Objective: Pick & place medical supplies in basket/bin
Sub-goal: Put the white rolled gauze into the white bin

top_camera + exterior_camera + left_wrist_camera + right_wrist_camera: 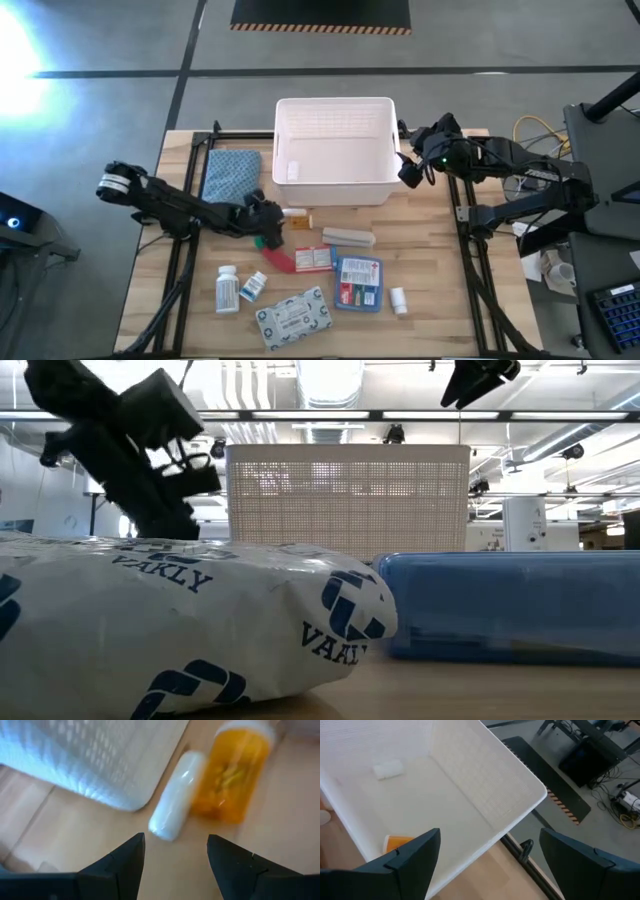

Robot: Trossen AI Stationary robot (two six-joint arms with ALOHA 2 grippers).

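Observation:
The white basket/bin (335,185) stands at the table's far middle with a small white piece (387,768) inside. Medical supplies lie in front of it: an orange bottle (232,770) next to a white cylinder (172,802), a beige bar (348,237), a red tube (280,259), a red-white packet (313,258), a blue-red packet (358,283), white pill bottles (228,288), a grey-white flat pack (292,318). My left gripper (175,855) is open, low, just short of the white cylinder. My right gripper (490,865) hangs open above the bin's right rim.
A blue-grey folded cloth (232,172) lies left of the bin. A teal-capped piece (253,285) lies at the end of the red tube, and another white bottle (399,300) lies near the front. Black rails (462,215) run along both sides of the table. Bare wood lies at the front right.

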